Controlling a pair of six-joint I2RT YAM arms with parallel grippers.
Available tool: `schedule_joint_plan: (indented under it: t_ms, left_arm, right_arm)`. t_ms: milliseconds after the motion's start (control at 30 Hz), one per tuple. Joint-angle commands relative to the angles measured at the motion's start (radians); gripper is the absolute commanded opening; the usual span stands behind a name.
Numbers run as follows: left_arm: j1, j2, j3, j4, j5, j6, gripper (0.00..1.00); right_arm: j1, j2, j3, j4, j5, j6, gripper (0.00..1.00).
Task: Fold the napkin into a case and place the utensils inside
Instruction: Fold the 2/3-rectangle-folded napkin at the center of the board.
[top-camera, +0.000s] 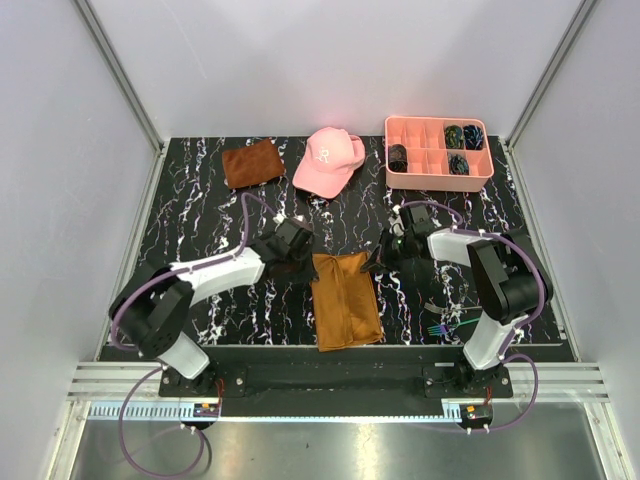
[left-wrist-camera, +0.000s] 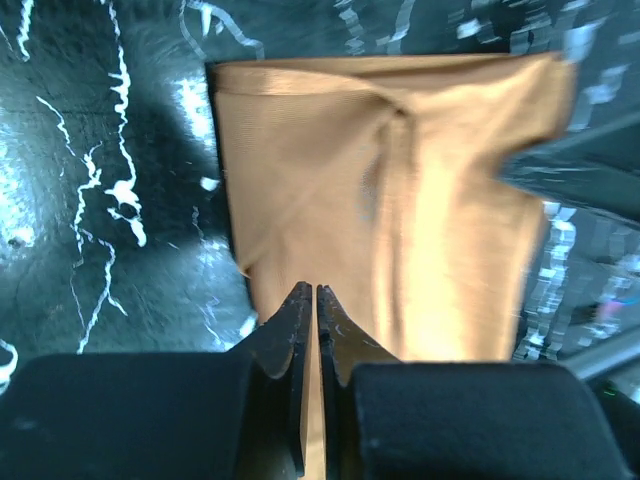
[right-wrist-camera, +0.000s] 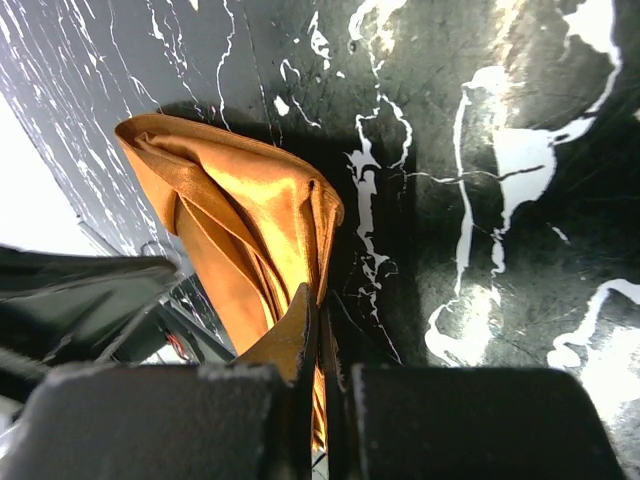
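One folded napkin (top-camera: 345, 300) — left gripper (left-wrist-camera: 307, 292) closed just above it; right gripper (right-wrist-camera: 316, 296) clamped on it.

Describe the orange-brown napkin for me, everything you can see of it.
The napkin is a plain orange-brown cloth, soft with a slight sheen, folded in layers into a rectangle longer than wide. It lies on the black marbled table, its near end by the front edge. The left end effector hovers closed over its far left part, the right end effector pinches its far right corner, where the layers bunch and lift.
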Motion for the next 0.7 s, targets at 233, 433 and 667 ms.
schedule_joint_plan:
  t_ms: [233,433,667]
  left_arm:
    - [0.004,0.189,0.091,0.125,0.072,0.024,0.04]
    - [0.004,0.217,0.071,0.157,0.091,0.015,0.04]
    - [0.004,0.223,0.059,0.183,0.108,0.011,0.04]
  right_arm:
    - [0.066,-0.07,0.078,-0.074,0.081,0.066,0.0]
    - [0.12,-0.082,0.111,-0.114,0.123,0.141,0.0]
    - [0.169,-0.085,0.117,-0.122,0.186,0.279,0.0]
